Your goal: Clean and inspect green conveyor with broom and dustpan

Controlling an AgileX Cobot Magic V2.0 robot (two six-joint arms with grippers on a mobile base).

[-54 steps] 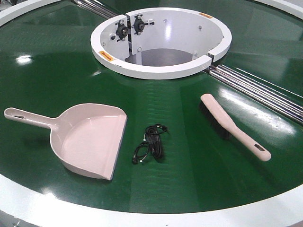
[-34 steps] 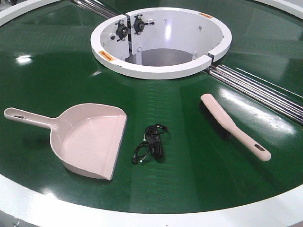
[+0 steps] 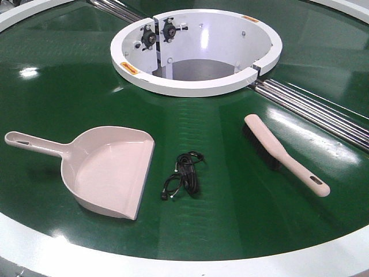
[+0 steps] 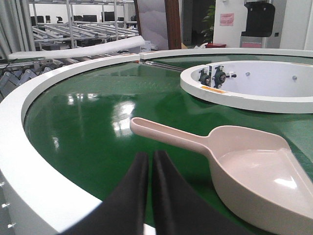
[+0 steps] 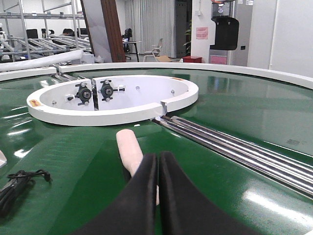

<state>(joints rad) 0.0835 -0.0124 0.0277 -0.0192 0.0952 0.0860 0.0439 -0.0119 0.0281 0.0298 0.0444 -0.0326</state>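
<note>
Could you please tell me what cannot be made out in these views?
- Broom: right wrist view, mostly hidden behind the right gripper.
- Dustpan: left wrist view, scoop cut off by the right and bottom edges.
- Black cable: right wrist view, cut by the left edge; front view, its plug is too small to identify.

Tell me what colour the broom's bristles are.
Black. The broom bristles show best in the exterior front-facing view.

Metal racks (image 4: 80,30), pale curtains (image 5: 149,24)
</note>
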